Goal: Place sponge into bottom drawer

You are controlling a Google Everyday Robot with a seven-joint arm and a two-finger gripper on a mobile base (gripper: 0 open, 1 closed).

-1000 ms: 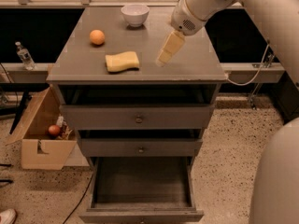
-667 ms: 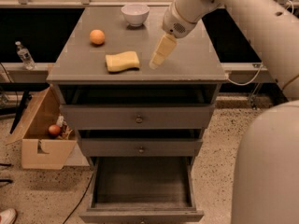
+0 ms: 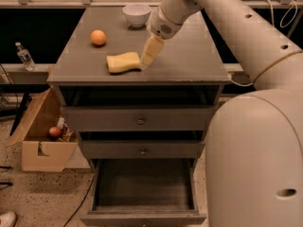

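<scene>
The robot's gripper (image 3: 145, 63) hangs at the right end of the pale yellow sponge (image 3: 122, 62) on the cabinet top (image 3: 189, 56); whether it is spread or closed cannot be told. The bottom drawer (image 3: 144, 188) stands open below. A sound grasp likely means straddling the sponge's narrow waist, clear of the orange (image 3: 98, 37), before lifting.
</scene>
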